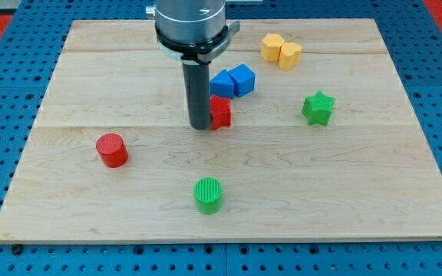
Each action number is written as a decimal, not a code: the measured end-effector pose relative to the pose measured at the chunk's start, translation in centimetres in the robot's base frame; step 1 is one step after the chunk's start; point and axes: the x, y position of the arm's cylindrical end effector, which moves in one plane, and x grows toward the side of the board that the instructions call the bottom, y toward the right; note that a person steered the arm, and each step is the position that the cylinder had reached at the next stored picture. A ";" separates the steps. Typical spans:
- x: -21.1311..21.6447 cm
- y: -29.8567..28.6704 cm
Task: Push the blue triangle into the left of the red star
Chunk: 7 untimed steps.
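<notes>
My tip (200,126) rests on the board at the middle, touching the left side of a red block (221,112) whose shape is partly hidden by the rod; it looks like the red star. A blue block (222,83), apparently the triangle, sits just above the red block, close to its top edge. A second blue block (243,78), cube-like, touches the first on its right. The rod stands to the view's left of both blue blocks.
Two yellow blocks (281,50) sit together at the top right. A green star (318,107) lies to the right. A red cylinder (112,149) is at the left and a green cylinder (208,195) near the bottom. The wooden board (359,192) sits on a blue pegboard.
</notes>
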 end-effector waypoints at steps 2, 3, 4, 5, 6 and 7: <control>-3.0 4.4; -3.6 0.9; -6.0 -4.8; -8.9 -5.1; -8.9 0.2; -8.9 4.3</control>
